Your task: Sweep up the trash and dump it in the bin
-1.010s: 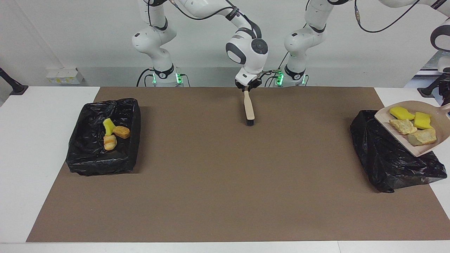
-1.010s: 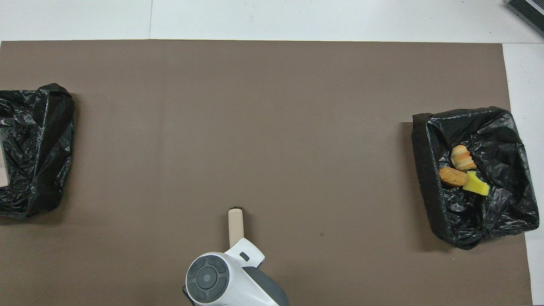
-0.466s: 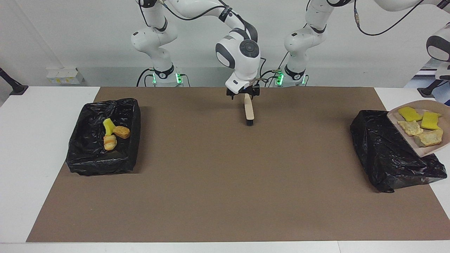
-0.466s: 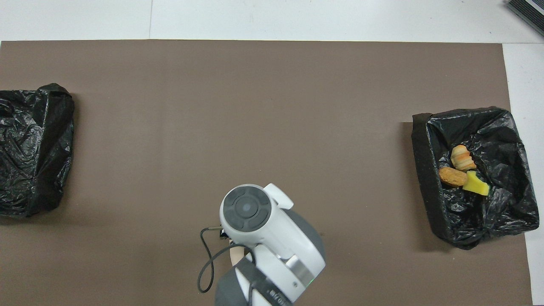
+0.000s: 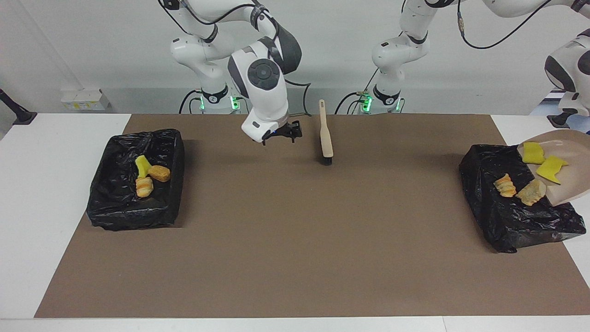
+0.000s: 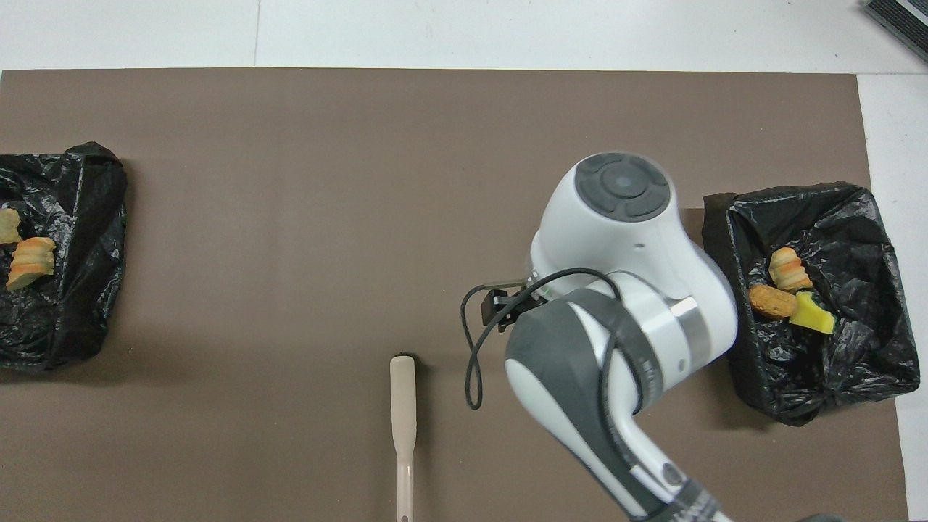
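Note:
The beige dustpan (image 5: 564, 177) hangs tilted over the black-lined bin (image 5: 507, 216) at the left arm's end of the table, its handle running out of view toward the left gripper. Two yellow trash wedges (image 5: 533, 153) lie on the pan. Two tan chunks (image 5: 505, 185) lie on the bin liner just below the pan's lip, also seen from overhead (image 6: 30, 261). The brush (image 5: 326, 138) (image 6: 402, 406) rests bristles-down on the mat, handle toward the robots. My right gripper (image 5: 279, 134) hovers open beside the brush, toward the right arm's end, holding nothing.
A second black-lined bin (image 5: 110, 207) (image 6: 870, 362) sits at the right arm's end, holding three trash lumps (image 5: 150, 175) (image 6: 790, 290). The brown mat (image 5: 295, 240) covers the table between the bins. In the overhead view the right arm (image 6: 616, 290) hides part of the mat.
The right gripper let go of the brush, opened and swung toward the right arm's end. The dustpan tipped steeper, and two tan chunks slid off it onto the bin.

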